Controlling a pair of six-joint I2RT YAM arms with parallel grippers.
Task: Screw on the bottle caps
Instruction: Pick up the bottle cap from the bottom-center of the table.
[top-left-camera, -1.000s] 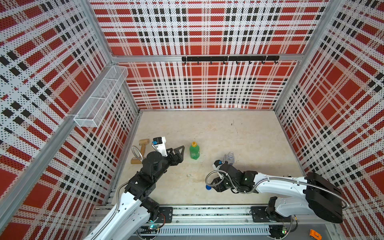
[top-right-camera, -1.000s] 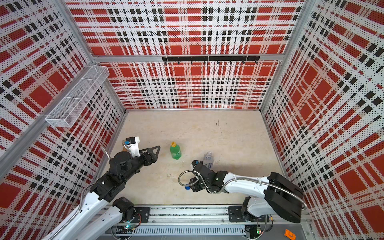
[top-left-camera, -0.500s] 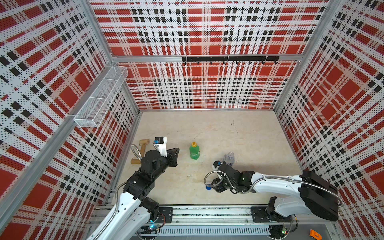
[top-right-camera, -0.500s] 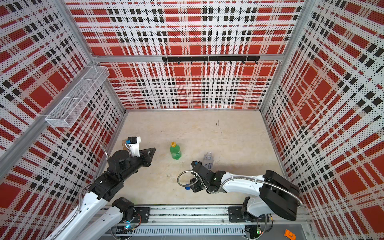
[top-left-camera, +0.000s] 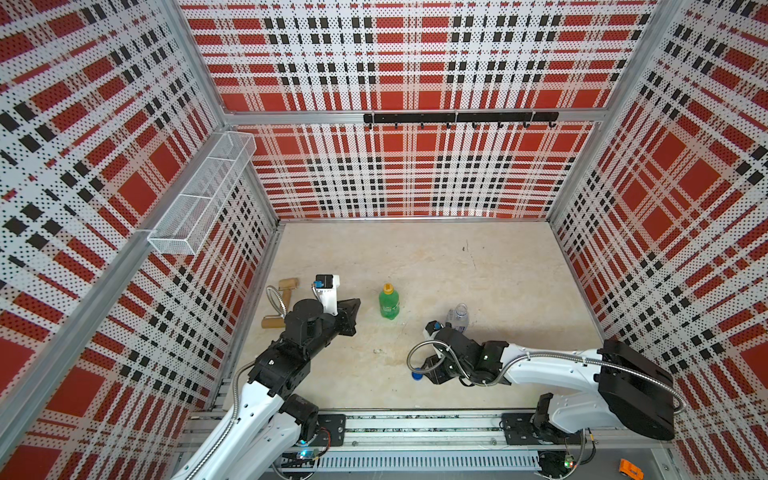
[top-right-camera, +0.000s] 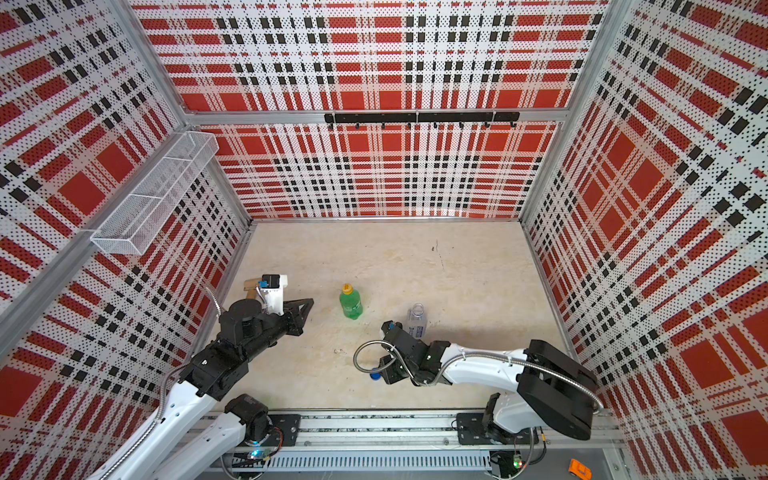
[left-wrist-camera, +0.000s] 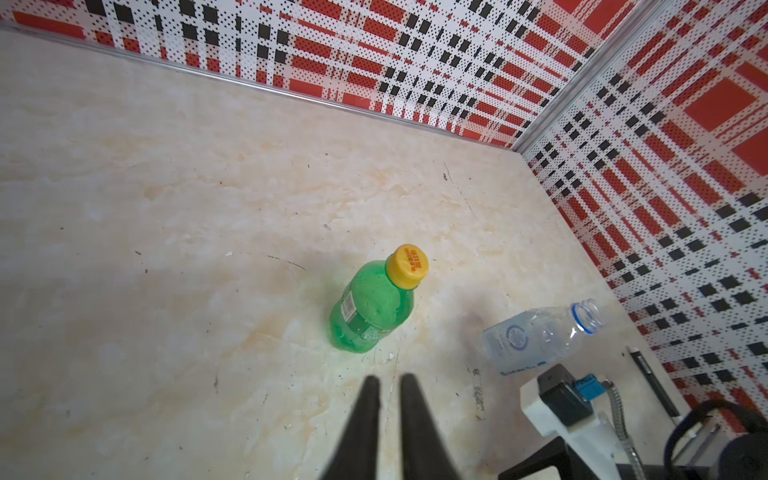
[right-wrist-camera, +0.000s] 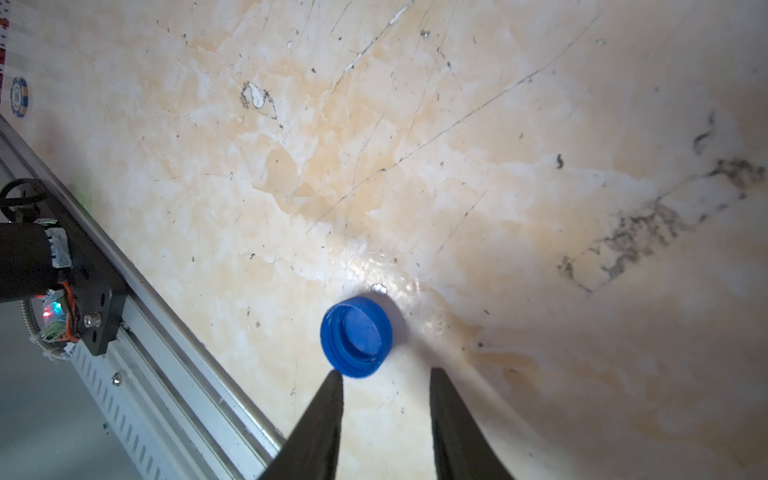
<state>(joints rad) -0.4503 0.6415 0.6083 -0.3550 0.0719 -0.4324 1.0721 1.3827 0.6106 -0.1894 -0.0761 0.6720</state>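
Note:
A green bottle (top-left-camera: 388, 305) stands upright mid-floor with the yellow-orange cap (left-wrist-camera: 409, 265) on its neck. The clear bottle (top-left-camera: 457, 318) stands to its right, its neck open with a blue ring (left-wrist-camera: 586, 316). The blue cap (right-wrist-camera: 356, 336) lies open side up near the front rail, also visible in both top views (top-right-camera: 376, 376). My left gripper (left-wrist-camera: 389, 382) is shut on nothing, pointing at the green bottle from a short distance. My right gripper (right-wrist-camera: 386, 376) is open just behind the blue cap, with one fingertip (right-wrist-camera: 334, 379) next to its rim.
A wooden roller (top-left-camera: 282, 299) lies by the left wall behind my left arm. A striped chip (right-wrist-camera: 18, 97) lies near the front rail (top-left-camera: 415, 424). A wire basket (top-left-camera: 203, 195) hangs on the left wall. A black hook rail (top-left-camera: 457, 118) runs along the back wall.
My left gripper has shut and stayed about as far from the green bottle. My right gripper's jaws have narrowed slightly over the blue cap.

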